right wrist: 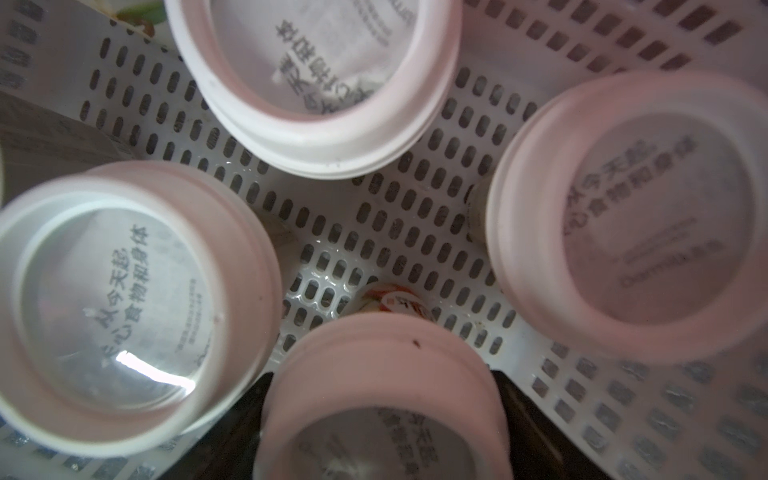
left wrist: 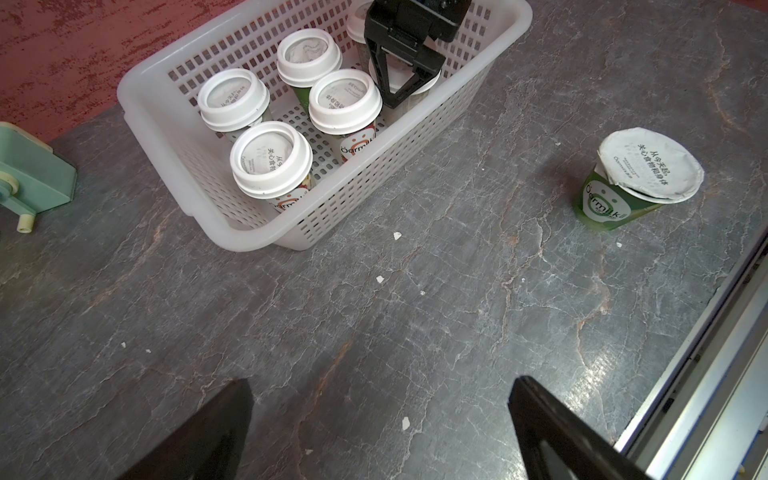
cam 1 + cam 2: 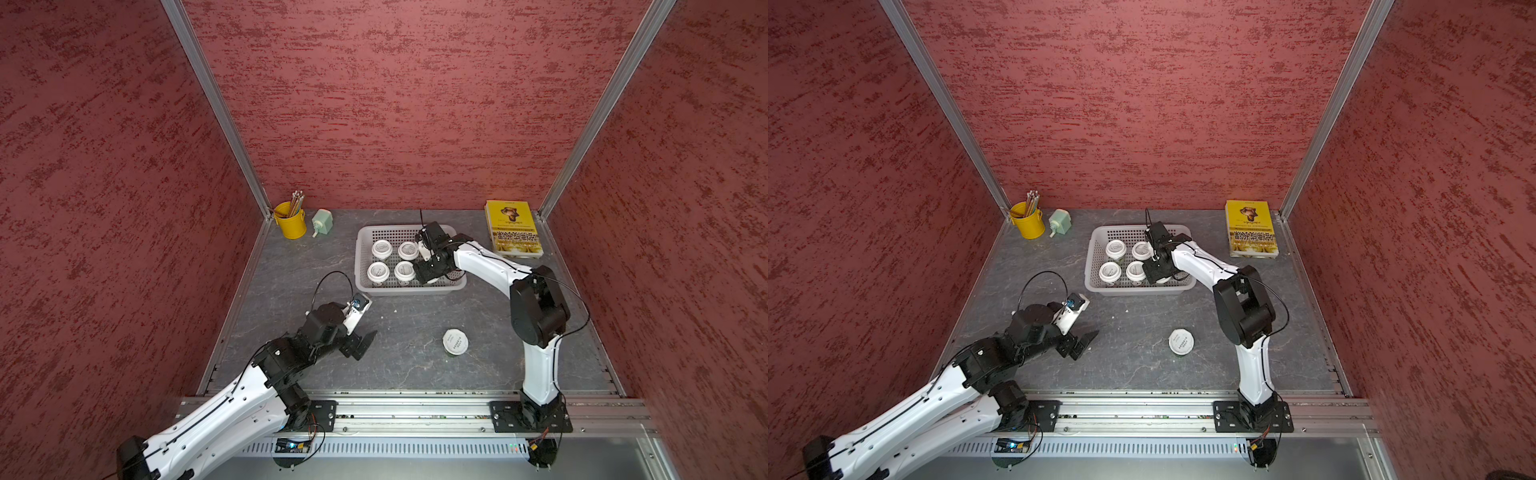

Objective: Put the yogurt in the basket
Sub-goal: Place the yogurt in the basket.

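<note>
One small green-bodied yogurt cup with a crinkled white foil lid (image 3: 455,341) stands upright on the grey stone-look tabletop (image 3: 415,370). It sits at five o'clock from the shallow perforated white plastic basket (image 3: 409,291), which seems to hold six white-capped cups (image 3: 381,248). The right gripper (image 2: 405,87) straddles the one near the basket's four o'clock corner; clamped or loose, I cannot tell. The left gripper (image 2: 382,415) hovers wide open, empty. The loose cup looks light and thin-walled: pinch gently around the body, sparing the foil.
</note>
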Available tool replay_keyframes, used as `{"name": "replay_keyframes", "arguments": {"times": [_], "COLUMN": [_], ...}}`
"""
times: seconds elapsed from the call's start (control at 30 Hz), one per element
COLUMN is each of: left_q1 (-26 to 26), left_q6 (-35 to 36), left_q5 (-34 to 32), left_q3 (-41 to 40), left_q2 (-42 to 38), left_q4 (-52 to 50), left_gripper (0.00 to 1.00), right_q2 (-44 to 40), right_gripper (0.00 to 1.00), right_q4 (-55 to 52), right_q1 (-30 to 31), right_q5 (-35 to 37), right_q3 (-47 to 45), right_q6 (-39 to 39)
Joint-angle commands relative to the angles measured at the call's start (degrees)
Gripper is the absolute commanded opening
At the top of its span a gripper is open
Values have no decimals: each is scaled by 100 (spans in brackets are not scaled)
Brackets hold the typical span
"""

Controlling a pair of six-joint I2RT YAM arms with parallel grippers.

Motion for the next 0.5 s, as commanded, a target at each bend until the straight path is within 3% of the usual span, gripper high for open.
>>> {"name": "replay_keyframes", "arguments": {"times": [0.0, 0.47], "left_q1": [39, 36], "left_q6": [103, 114], "left_q5": [101, 119], "left_q3": [-10, -7], "left_q2": [-2, 20], "left_q4": [136, 144], "left_gripper": [100, 100], "right_q2": [-257, -381], "right_gripper": [80, 88], "right_q4": [-72, -163], "right_q1": [-42, -43], "right_q5": [-3, 0], "right_q3": [43, 138], "right_q6": [-43, -52]}}
